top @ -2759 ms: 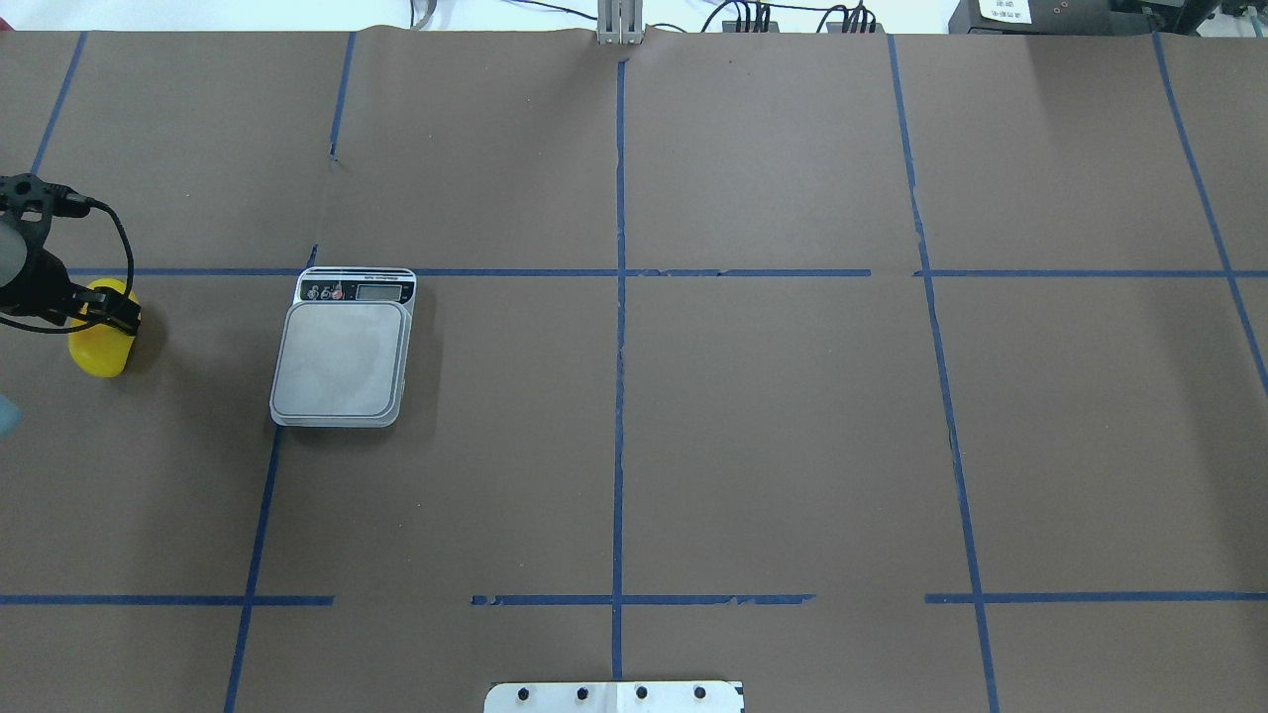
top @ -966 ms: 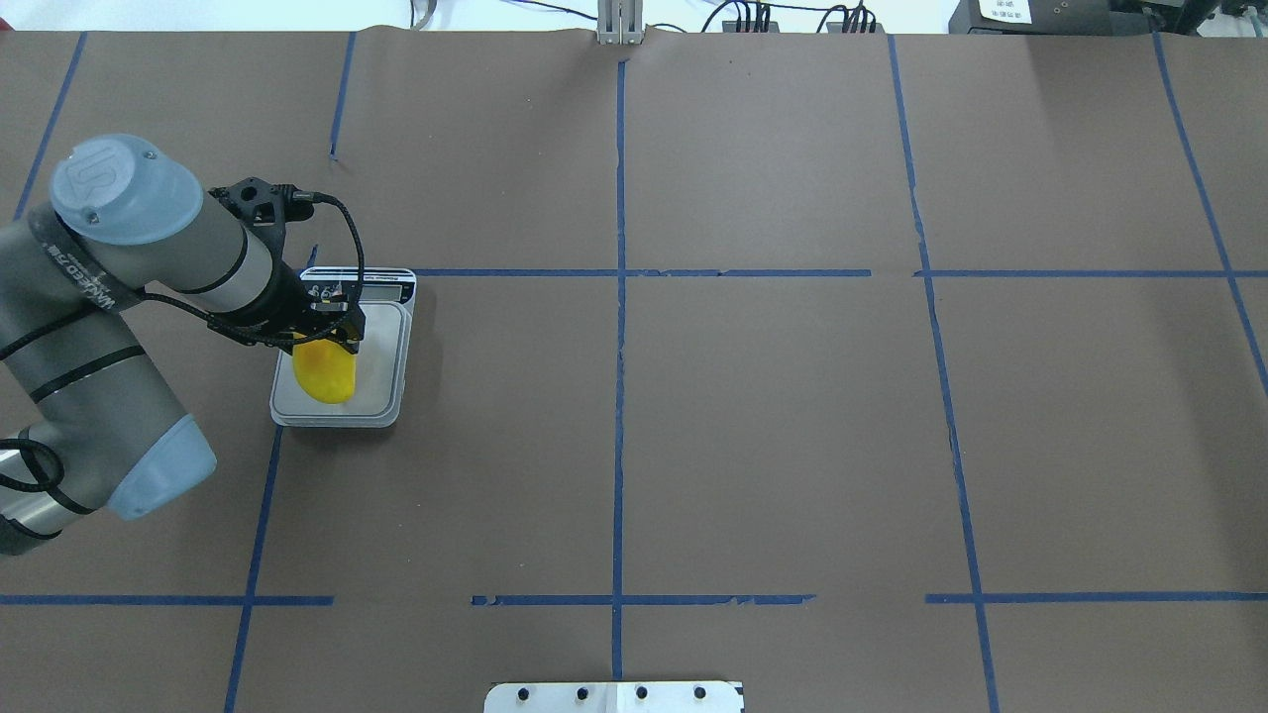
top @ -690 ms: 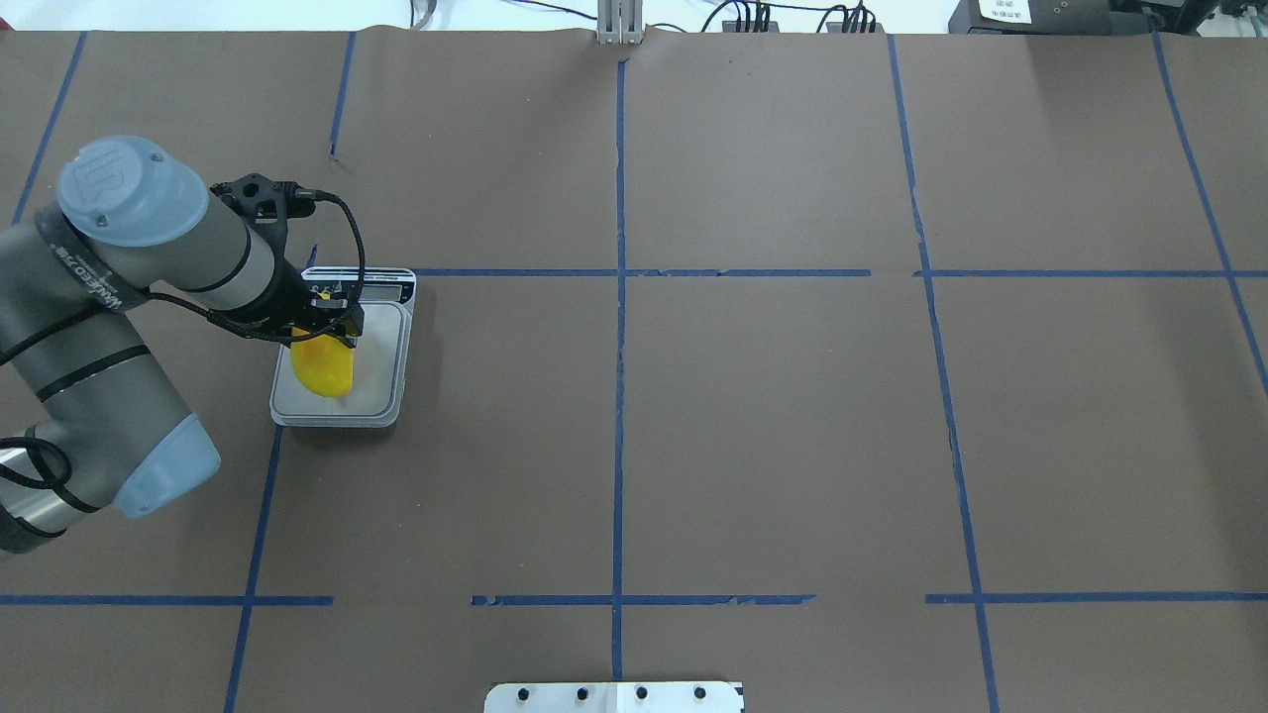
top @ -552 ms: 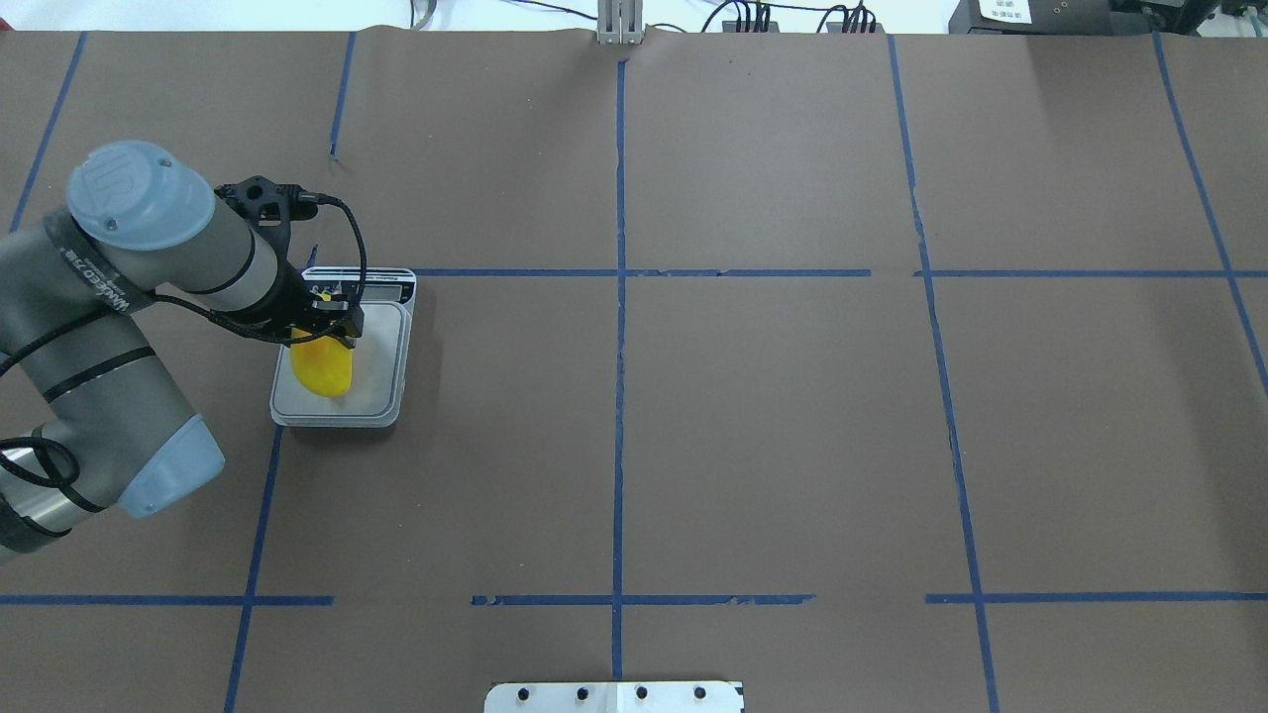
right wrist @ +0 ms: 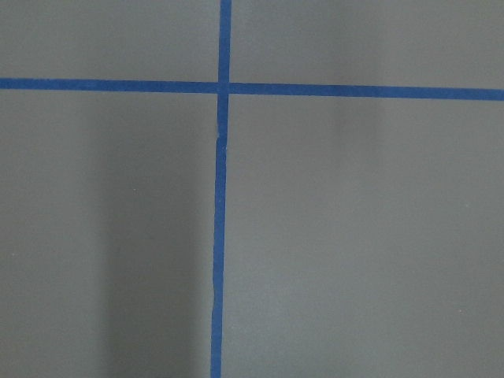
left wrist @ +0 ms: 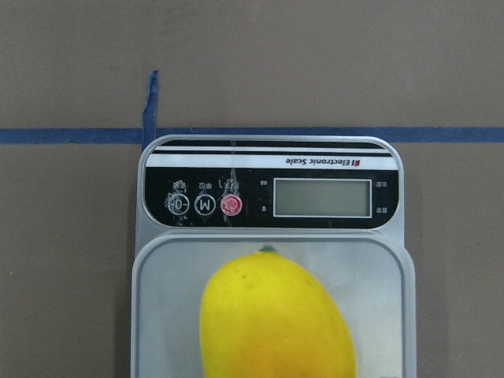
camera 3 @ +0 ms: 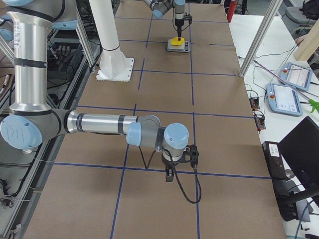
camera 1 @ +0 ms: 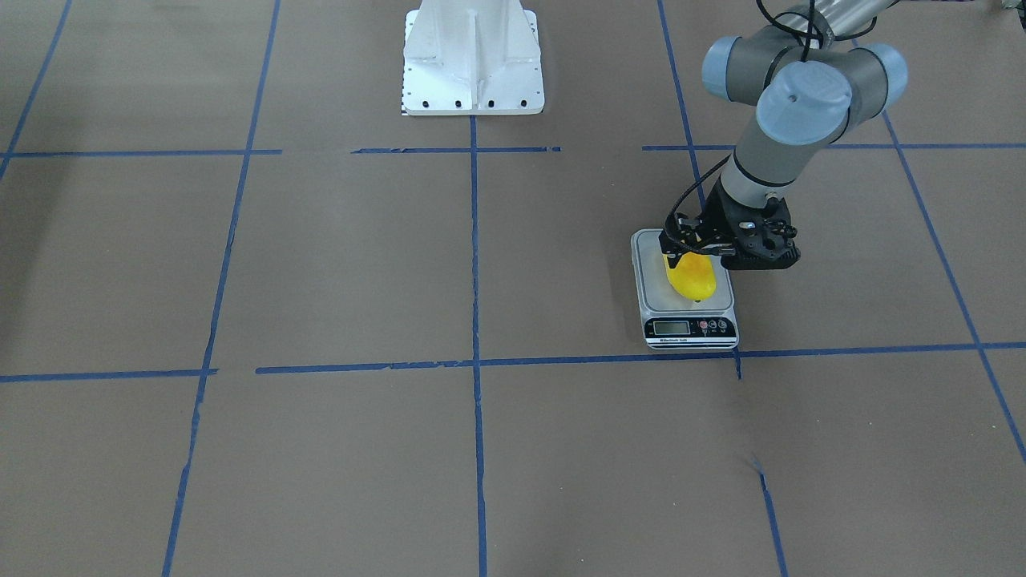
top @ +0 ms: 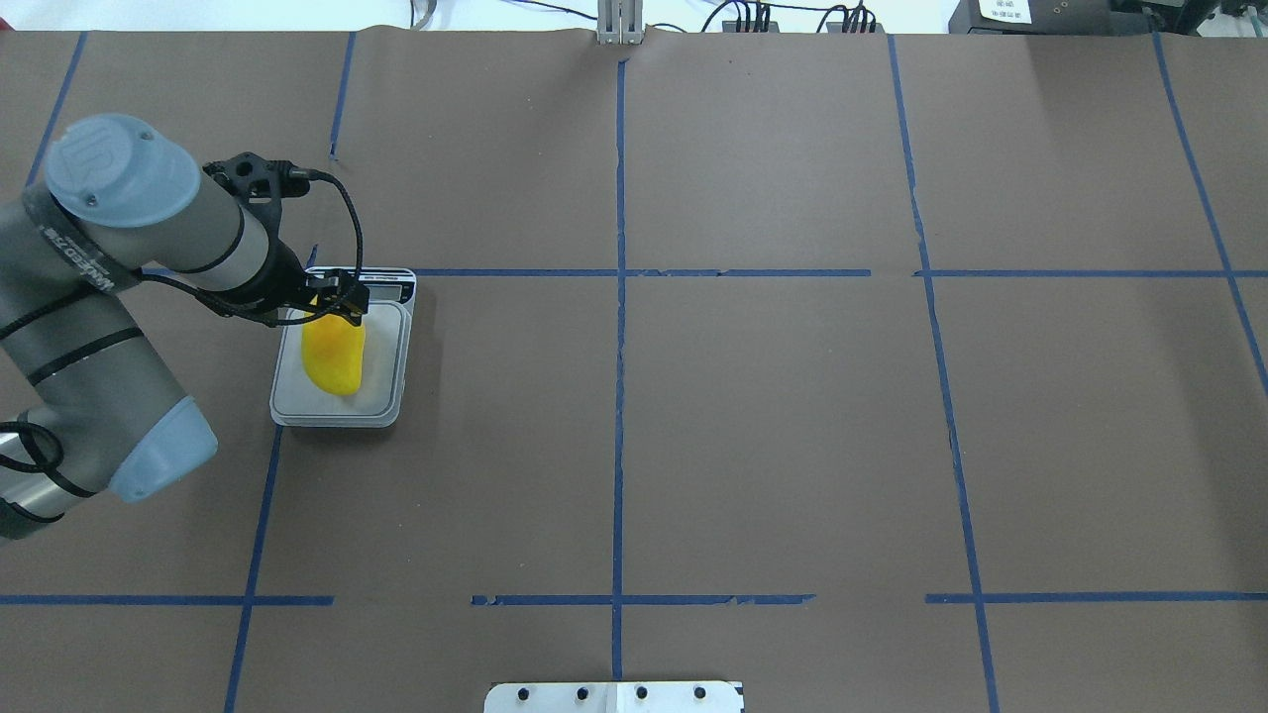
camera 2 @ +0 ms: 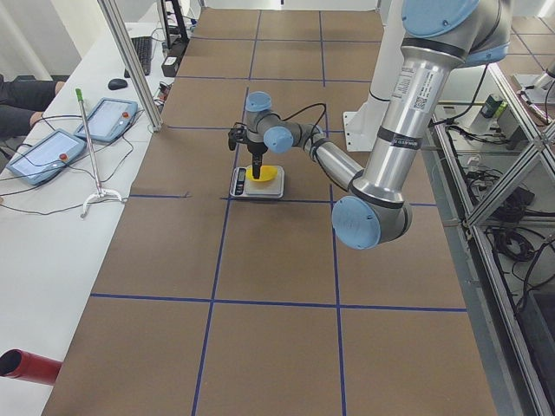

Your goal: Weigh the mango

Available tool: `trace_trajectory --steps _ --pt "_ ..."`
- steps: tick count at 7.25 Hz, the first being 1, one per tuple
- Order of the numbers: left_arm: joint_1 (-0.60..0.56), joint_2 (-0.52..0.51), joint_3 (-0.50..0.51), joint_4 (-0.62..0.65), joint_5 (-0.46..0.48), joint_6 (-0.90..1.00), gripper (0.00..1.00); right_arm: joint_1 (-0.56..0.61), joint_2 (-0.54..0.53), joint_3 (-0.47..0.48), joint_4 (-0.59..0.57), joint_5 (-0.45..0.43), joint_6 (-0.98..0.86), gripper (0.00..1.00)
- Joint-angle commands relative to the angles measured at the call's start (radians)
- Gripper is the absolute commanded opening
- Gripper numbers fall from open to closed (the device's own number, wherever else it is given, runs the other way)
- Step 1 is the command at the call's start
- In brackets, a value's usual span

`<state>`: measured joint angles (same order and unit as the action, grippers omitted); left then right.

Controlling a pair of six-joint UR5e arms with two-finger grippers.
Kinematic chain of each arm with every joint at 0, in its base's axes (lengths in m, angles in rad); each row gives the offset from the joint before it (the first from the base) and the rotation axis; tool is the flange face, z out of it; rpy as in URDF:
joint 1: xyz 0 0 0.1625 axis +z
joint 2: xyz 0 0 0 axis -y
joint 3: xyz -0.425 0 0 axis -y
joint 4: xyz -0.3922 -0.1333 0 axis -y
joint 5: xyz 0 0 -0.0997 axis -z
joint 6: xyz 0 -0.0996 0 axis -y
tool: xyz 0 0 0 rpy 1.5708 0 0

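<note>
Here, finds the mango (top: 334, 352) lying lengthwise on the platform (top: 384, 371) of the scale (top: 337, 421), wholly inside the rim. Places the left end effector (top: 338, 300) at the fruit's far tip, beside the display (left wrist: 322, 198) — yet cannot tell clamped from released, with no fingertip showing in the wrist view. Reads nothing on that display: blank grey. Judges the placing step nearly done, though whether release and retreat upward have begun cannot be told. Risks from here: dragging or rolling the glossy, rounded fruit off the platform by pulling away with a finger in contact; pressing down through the fruit and spoiling any reading; brushing the buttons (left wrist: 205, 205) just beyond the tip; nudging the scale across the table (top: 773, 426). Favours a straight rise, clear of the fruit before any sideways travel. Allows somewhat less margin between fruit and the platform's outer rim than on the side toward the table's middle. Leaves a wide stretch of brown paper and blue tape lines (top: 619, 396) toward the centre and right for swinging away. Shows the right end effector (camera 3: 172, 172) only from the side, pointing down at the table, well apart from the scale — cannot tell open or closed.
</note>
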<state>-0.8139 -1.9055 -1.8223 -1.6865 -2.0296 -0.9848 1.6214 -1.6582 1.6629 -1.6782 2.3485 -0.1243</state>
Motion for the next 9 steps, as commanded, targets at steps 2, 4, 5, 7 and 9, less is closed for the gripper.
trace_trajectory --steps 2,4,5,7,9 --pt "-0.261 0.115 -0.134 0.166 -0.096 0.387 1.0 0.0 0.0 0.0 0.0 0.0 0.0 1.0" --pt "-0.589 0.225 -0.013 0.165 -0.237 0.892 1.0 0.0 0.0 0.0 0.0 0.0 0.0 1.0" --pt "-0.722 0.262 0.056 0.172 -0.259 1.057 1.0 0.0 -0.002 0.0 0.0 0.0 0.0 1.0" --pt "-0.789 0.287 0.081 0.221 -0.259 1.08 1.0 0.0 0.0 0.0 0.0 0.0 0.0 1.0" --pt "-0.791 0.348 0.083 0.161 -0.27 1.085 1.0 0.0 0.0 0.0 0.0 0.0 0.0 1.0"
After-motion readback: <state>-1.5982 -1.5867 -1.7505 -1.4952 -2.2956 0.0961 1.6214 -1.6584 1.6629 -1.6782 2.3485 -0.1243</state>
